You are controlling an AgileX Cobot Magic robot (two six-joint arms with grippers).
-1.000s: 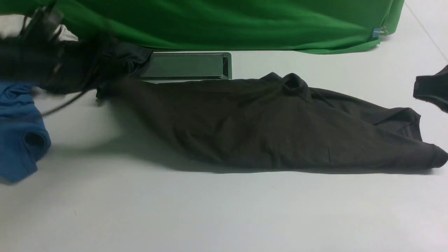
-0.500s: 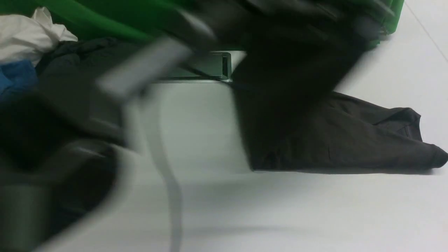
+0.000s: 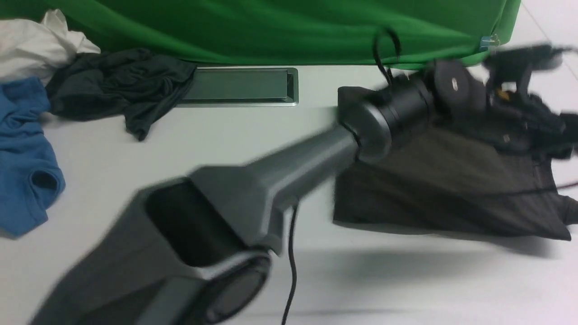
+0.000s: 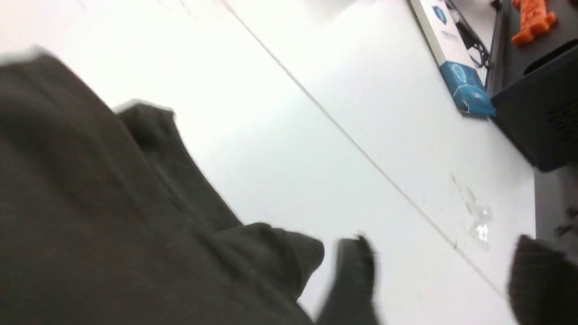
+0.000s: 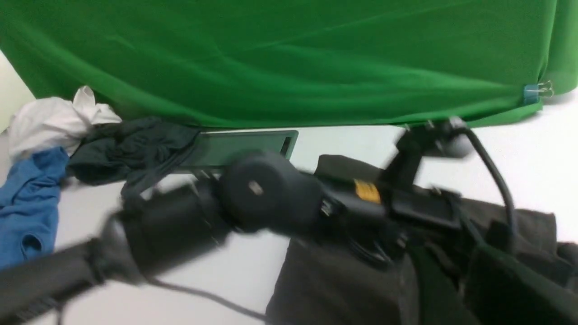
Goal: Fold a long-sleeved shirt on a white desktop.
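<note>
The long-sleeved shirt [image 3: 451,189] has been folded rightward; limp, best pinched at corners; left gripper [image 4: 447,275] spread wide, right gripper [image 5: 469,289] unreadable.

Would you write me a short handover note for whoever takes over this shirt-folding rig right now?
Left gripper: open and empty, reached across over the right end of the long-sleeved shirt. A cuff lies beside one finger.
Right gripper: unreadable, can't tell whether it's open or closed.
Shirt: doubled over on the right half of the white desktop, with a straight fold edge on its left.
Done: apparently one sideways fold.
Left: withdraw the left arm, then probably fold further and tidy.
</note>
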